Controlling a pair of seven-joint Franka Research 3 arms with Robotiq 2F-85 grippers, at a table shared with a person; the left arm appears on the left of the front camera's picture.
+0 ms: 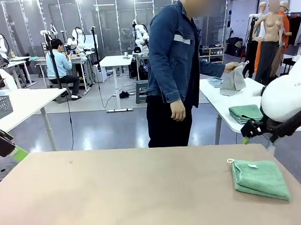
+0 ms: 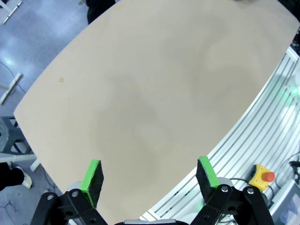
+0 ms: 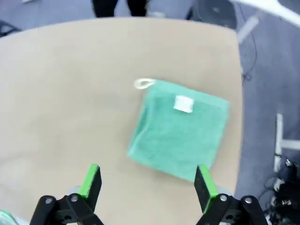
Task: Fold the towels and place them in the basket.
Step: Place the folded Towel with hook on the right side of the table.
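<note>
We see one mint green towel (image 1: 260, 179), folded square, lying flat near the right edge of our table (image 1: 119, 189), its white loop at the far corner. The right gripper (image 3: 147, 177) hovers above it, jaws spread wide and empty. The left gripper (image 2: 149, 168) is likewise released over bare tabletop. Beyond, the person's hand (image 1: 231, 67) holds a pale towel (image 1: 233, 83), perhaps cream, over a side table (image 1: 220, 101).

mint-green towel (image 1: 260, 178), beige table (image 1: 119, 195), cloth (image 1: 233, 81) — possibly grey
</note>
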